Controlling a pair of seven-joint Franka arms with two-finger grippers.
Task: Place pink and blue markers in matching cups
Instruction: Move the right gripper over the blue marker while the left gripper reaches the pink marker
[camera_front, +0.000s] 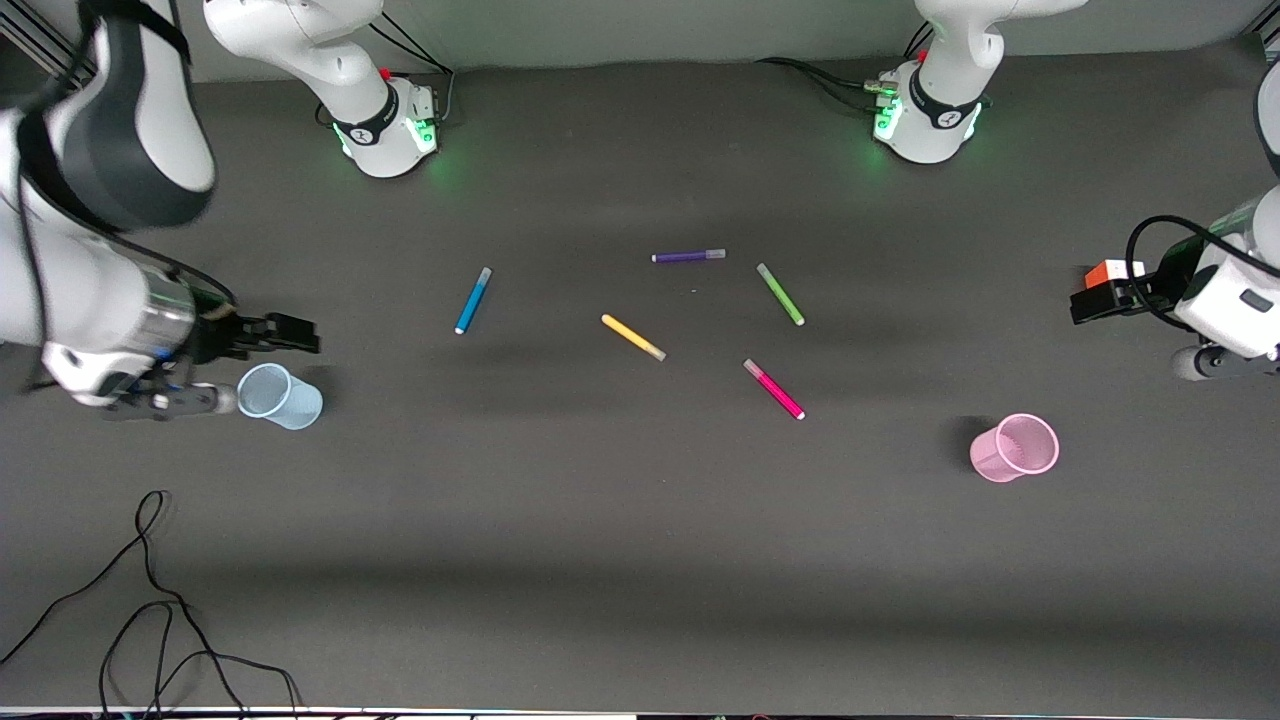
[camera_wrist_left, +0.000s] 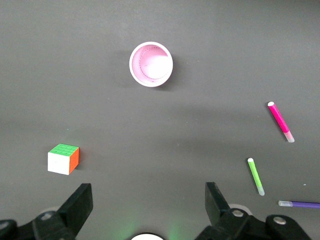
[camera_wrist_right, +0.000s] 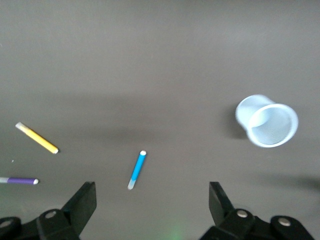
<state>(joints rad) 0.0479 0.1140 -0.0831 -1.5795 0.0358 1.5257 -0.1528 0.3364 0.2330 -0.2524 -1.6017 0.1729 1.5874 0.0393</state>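
Pink marker (camera_front: 774, 389) lay flat on the bench (camera_front: 600, 560), just below centre of the front frame; blue marker (camera_front: 473, 300) lay left of centre, slanted. You had both well apart from their cups. Pink cup (camera_front: 1014, 447) stood upright at lower right of the front frame, toward the left arm's end of the bench. Blue cup (camera_front: 281, 396) sat at mid-left, toward the right arm's end, and looked tilted.

Between the two task markers you had a yellow marker (camera_front: 633, 337), with a purple marker (camera_front: 689, 256) and a green marker (camera_front: 780, 293) higher in the frame. None of them touched.

Left gripper (camera_wrist_left: 147, 197) hung at the right edge of the front frame, jaws spread wide, holding nothing. A colour cube (camera_wrist_left: 64, 158) sat on the bench under it in the left wrist view.

Right gripper (camera_wrist_right: 152, 197) hung at the left edge of the front frame, just above the blue cup, jaws spread, nothing between them.
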